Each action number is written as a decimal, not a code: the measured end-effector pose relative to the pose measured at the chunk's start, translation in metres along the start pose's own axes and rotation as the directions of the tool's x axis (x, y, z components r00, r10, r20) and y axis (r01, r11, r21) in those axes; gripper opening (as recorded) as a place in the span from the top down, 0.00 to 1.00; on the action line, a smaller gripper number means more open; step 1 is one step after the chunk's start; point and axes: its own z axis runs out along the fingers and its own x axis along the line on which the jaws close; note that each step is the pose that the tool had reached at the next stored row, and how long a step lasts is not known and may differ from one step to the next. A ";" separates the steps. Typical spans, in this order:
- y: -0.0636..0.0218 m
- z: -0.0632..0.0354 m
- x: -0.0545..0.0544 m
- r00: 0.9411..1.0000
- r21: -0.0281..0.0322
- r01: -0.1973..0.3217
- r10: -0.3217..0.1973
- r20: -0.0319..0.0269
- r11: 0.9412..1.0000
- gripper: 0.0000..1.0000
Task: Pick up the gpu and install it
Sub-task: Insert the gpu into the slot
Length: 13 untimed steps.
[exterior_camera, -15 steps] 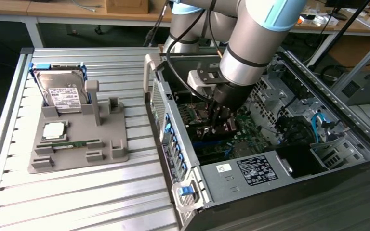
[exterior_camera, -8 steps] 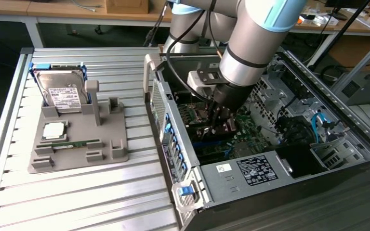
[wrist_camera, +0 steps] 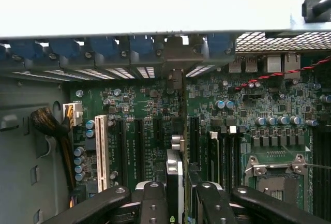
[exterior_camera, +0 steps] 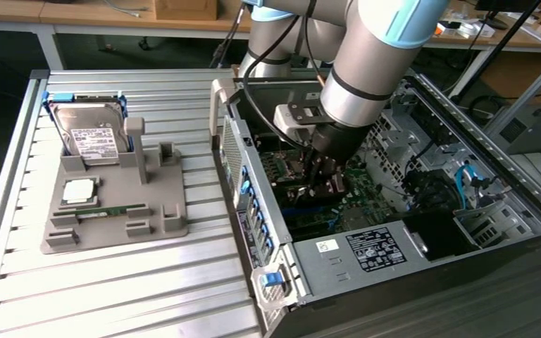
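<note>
The gpu [wrist_camera: 178,146] is seen edge-on in the wrist view, a thin dark card standing upright over the black expansion slots of the green motherboard [wrist_camera: 258,105]. Its silvery bracket end [wrist_camera: 176,58] reaches the rear slot openings of the case. My gripper [wrist_camera: 181,195] is shut on the card, one black finger on each side. In the exterior view the gripper [exterior_camera: 322,184] is lowered deep inside the open computer case [exterior_camera: 251,204], with the dark gpu [exterior_camera: 315,193] under it just above the board. I cannot tell whether the card's edge sits in a slot.
On the exterior view's left a grey fixture [exterior_camera: 163,218] on the slatted table holds a hard drive [exterior_camera: 87,134], a processor [exterior_camera: 78,189] and a memory stick [exterior_camera: 101,210]. Inside the case are a white slot [wrist_camera: 101,151], the processor socket [wrist_camera: 274,175], cable bundles [wrist_camera: 49,123] and the power supply [exterior_camera: 374,250].
</note>
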 end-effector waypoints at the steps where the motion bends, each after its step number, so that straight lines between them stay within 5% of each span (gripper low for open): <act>1: 0.0000 0.0000 0.000 1.000 0.000 0.000 0.000 0.000 1.000 0.73; 13: -0.0032 0.0014 0.001 1.000 0.000 0.000 0.000 0.000 1.000 0.73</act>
